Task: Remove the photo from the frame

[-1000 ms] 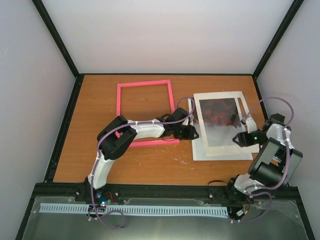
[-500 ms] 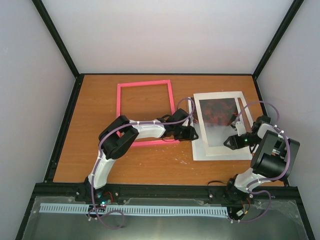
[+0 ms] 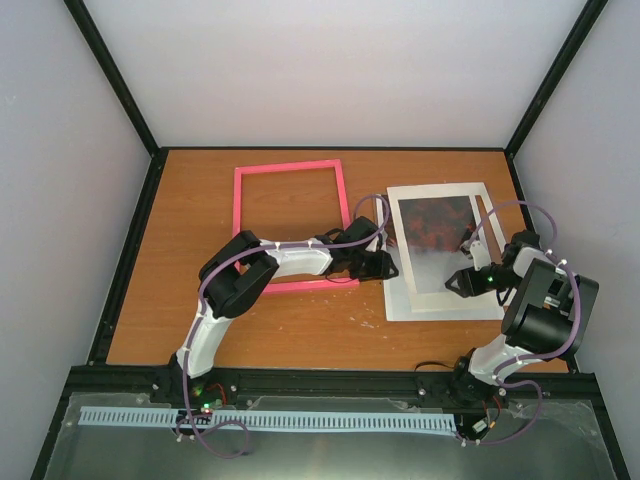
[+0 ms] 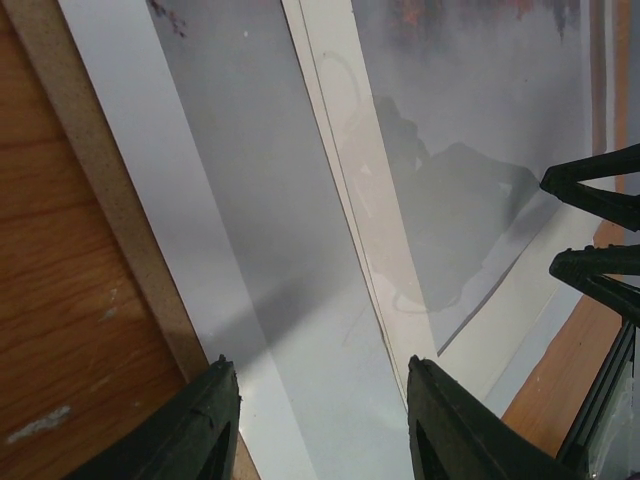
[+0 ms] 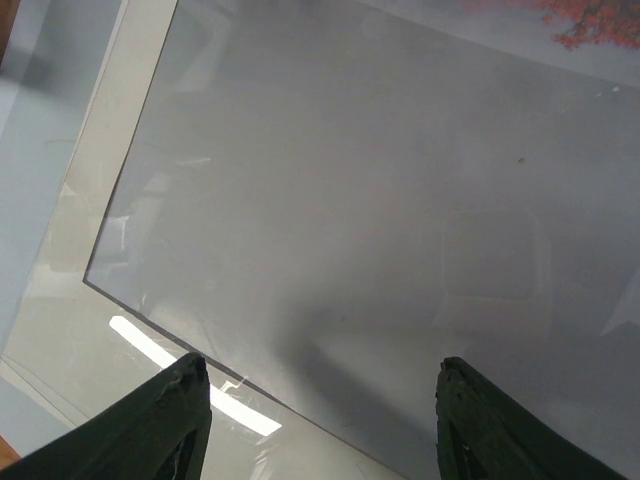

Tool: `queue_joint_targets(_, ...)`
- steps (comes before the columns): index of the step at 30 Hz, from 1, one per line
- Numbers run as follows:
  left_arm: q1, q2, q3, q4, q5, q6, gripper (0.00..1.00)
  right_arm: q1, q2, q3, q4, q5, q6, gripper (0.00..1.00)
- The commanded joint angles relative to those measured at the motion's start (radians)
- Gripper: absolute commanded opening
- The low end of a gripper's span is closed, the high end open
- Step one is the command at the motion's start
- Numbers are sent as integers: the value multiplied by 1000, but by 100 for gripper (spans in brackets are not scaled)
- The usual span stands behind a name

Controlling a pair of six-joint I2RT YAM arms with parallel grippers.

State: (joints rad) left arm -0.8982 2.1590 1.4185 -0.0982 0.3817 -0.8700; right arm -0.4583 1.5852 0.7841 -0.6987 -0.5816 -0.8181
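Note:
The pink frame lies flat and empty at the middle left of the table. The photo, dark red at its far end and pale grey at its near end, lies to the right of the frame on a white sheet and under a cream mat sheet. My left gripper is open and empty, low over the left edge of the sheets. My right gripper is open and empty over the photo's pale near end. The photo also shows in the left wrist view.
A brown board edge shows beside the white sheet on the wooden table. My left arm lies across the frame's near right corner. A black rail bounds the table on the left, with walls around it.
My right gripper has moved left from the sheets' right edge to over the photo's near end. My left arm has barely moved.

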Motion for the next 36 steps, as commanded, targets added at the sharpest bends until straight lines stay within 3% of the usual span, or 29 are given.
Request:
queue_joint_targets(1,-4,-11,-1,-23,-44,-32,47,9,37,-36,-2,60,19,61)
queue_joint_targets(18,-16,-34,-48,37,-57,-52,47,18,52,-34,-2,65,19,61)
queue_joint_targets(26,-36,-133,-69,61,-123,-37,47,20,64,-29,-2,65,22,61)
queue_joint_targets(36,-36,-55,-15,25,-73,-38,47,21,62,-30,-1,66,23,61)
